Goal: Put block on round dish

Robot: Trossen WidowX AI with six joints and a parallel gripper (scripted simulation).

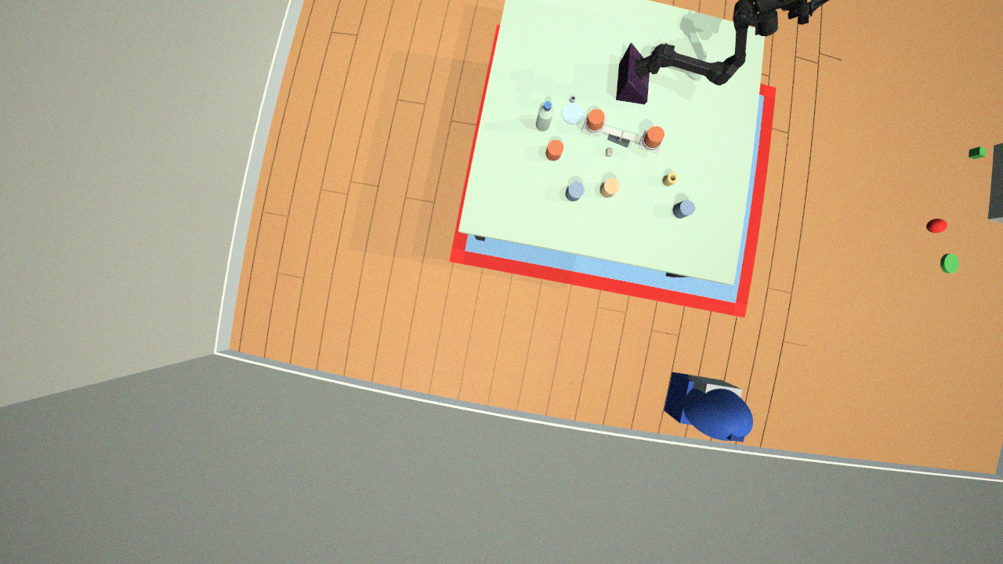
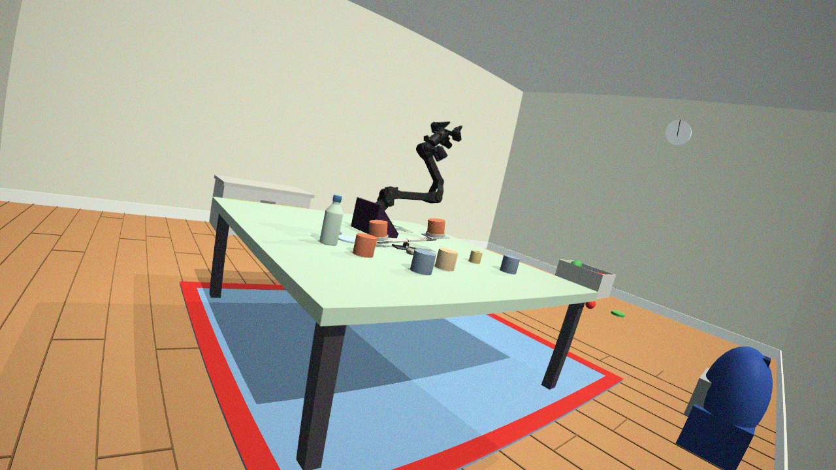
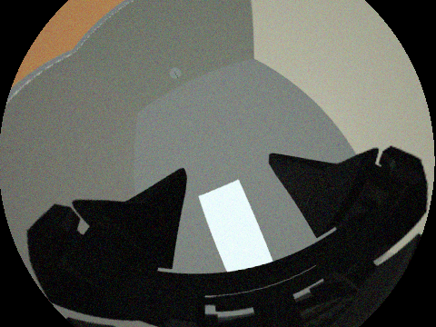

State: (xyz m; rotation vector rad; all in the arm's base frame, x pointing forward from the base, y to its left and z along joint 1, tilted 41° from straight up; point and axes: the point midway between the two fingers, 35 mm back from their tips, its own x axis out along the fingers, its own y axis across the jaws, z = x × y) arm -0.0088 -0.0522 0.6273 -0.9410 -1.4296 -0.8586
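Two orange cups (image 1: 595,119) (image 1: 654,136) are seen on the balance (image 1: 622,133) at upper centre of the top view, well apart from the gripper (image 2: 451,132), whose fingers are spread wide with nothing between. The pale dish (image 1: 573,113) lies beside the left cup on the green table (image 1: 533,210), over a blue rug (image 2: 409,403).

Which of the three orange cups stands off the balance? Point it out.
The orange cup standing alone on the table, just in front of the bottle. The other two orange cups sit on the ends of the balance.

No readable text, labels, brands or numbers appear on anything.
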